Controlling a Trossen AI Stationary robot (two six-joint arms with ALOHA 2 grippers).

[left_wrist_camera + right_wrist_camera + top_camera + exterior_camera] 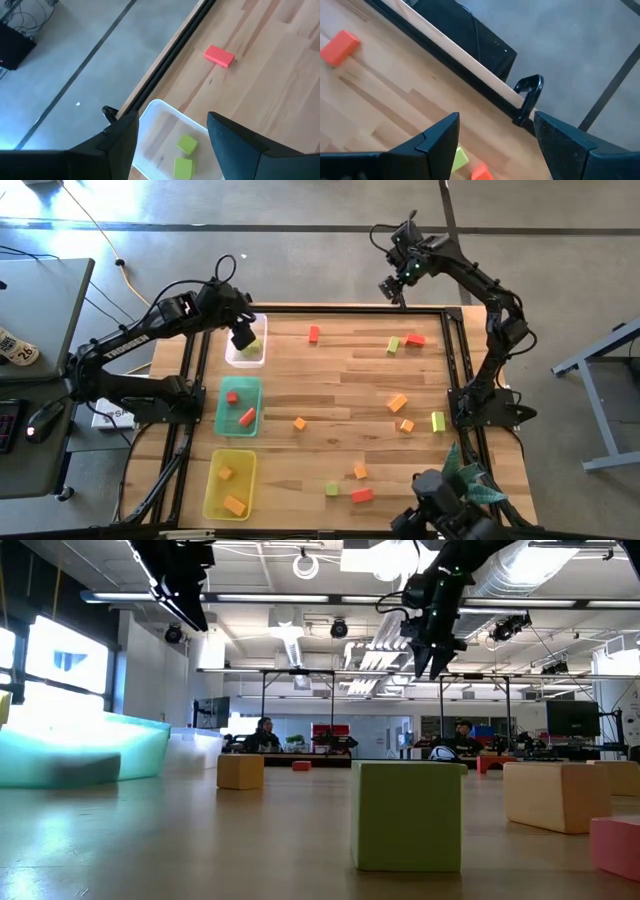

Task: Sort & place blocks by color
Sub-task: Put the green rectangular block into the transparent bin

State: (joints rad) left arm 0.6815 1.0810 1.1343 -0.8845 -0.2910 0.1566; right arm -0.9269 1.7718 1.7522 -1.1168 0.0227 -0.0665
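My left gripper [243, 337] hangs open and empty above the clear tray [246, 352] at the table's far left. Two yellow-green blocks [187, 144] lie in that tray between my fingers in the left wrist view [172, 117]. My right gripper [392, 286] is open and empty, raised over the table's far edge; its wrist view [495, 117] shows a yellow-green block [460, 157] and a red one [481, 172] below it. Red, orange and yellow-green blocks lie scattered flat on the wood, such as a red one [314, 333] and an orange one [397, 402].
A green tray [238, 420] holds two red blocks; a yellow tray [230, 488] holds two orange blocks. A black clamp [527, 97] grips the far rail. A metal frame [458, 360] runs along the table's right side. A plant [465, 475] stands at the near right corner.
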